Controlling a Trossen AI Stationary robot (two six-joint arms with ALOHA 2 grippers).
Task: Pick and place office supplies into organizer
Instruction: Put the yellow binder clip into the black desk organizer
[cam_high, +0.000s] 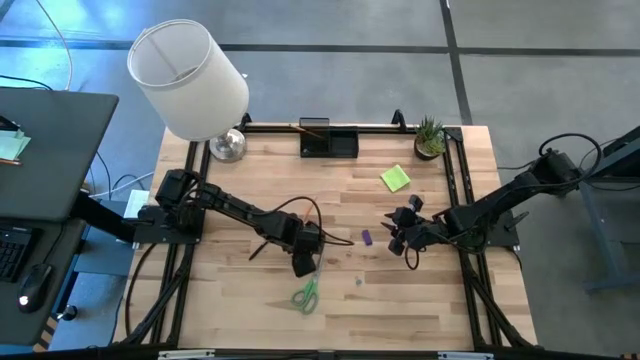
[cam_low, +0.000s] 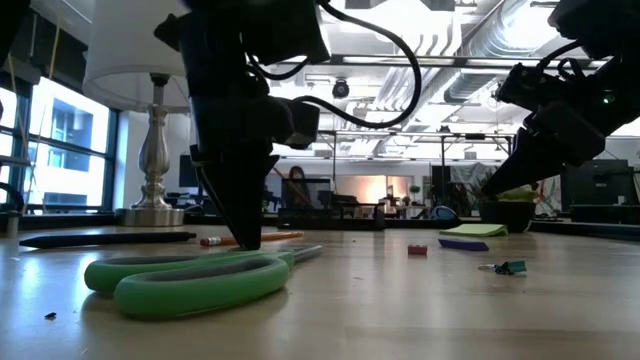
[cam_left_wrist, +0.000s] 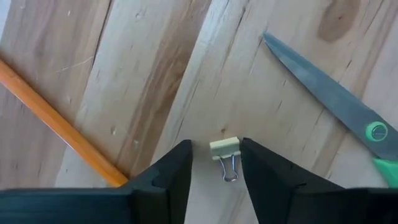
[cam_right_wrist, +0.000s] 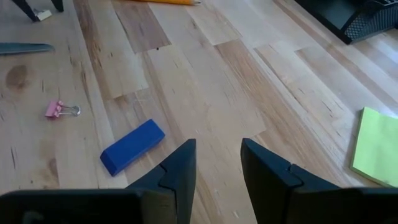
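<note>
Two open left fingers (cam_left_wrist: 168, 177) flank cream binder clip (cam_left_wrist: 225, 149).

Open-plan office — ceiling ducts (cam_low: 500, 40), desks beyond.

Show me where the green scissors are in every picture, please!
High view: the green scissors lie near the table's front edge, just below the left gripper.
Low view: big in the foreground, left of centre.
Left wrist view: only a blade and a bit of green handle, at the right edge.
Right wrist view: just a blade tip, upper left.
Shared landmark: the orange pencil, beside the scissors.
</note>
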